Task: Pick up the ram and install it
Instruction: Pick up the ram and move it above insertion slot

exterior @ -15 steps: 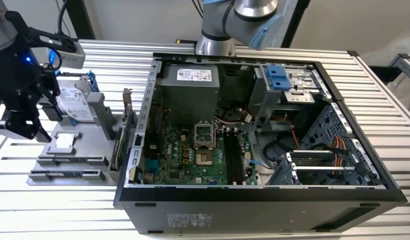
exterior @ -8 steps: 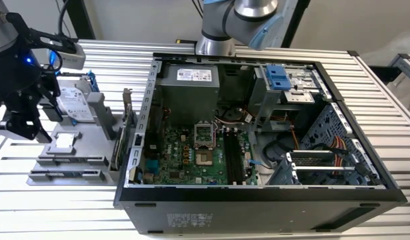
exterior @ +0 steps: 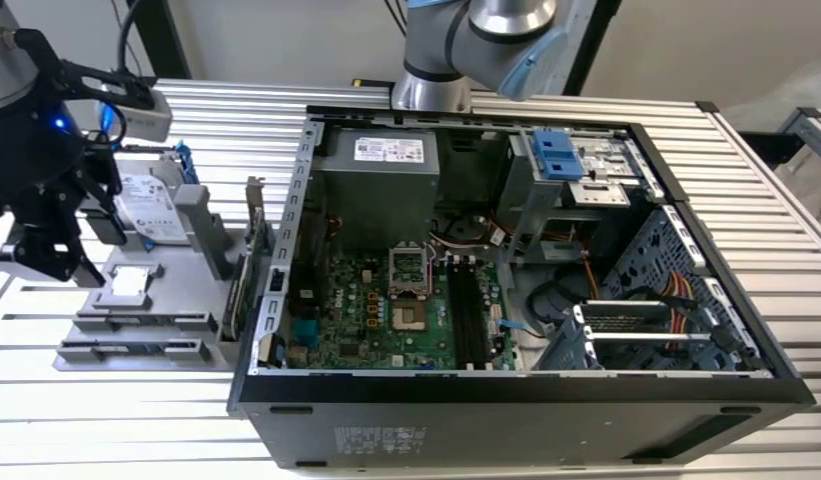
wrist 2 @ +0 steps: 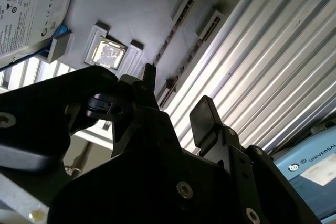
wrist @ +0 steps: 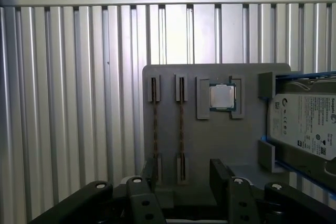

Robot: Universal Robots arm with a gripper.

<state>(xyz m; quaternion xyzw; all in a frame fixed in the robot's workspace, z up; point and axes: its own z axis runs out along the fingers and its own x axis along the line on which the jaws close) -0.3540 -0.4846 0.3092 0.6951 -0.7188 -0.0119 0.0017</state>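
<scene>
My pincer (wrist: pixel 185 174) hangs released, with nothing between its fingers, at the left edge of the exterior view, over the grey holder tray (wrist: pixel 220 140) on the ribbed worktop (wrist: pixel 68 103). The ram (wrist: pixel 181 124) stands on edge in the tray's slots. A second stick (wrist: pixel 154 124) stands just beside it, with the processor chip (wrist: pixel 222 97) and hard drive (wrist: pixel 307 124) further along. The open computer case (exterior: pixel 517 400) fills the middle of the exterior view, well apart from me.

I judge this to be the approach to the pick. To do it well, I should centre the ram between my fingers with the pads flat to its faces. I should come down straight, clear of the neighbouring stick, and close on the middle of the top edge so it lifts level.
</scene>
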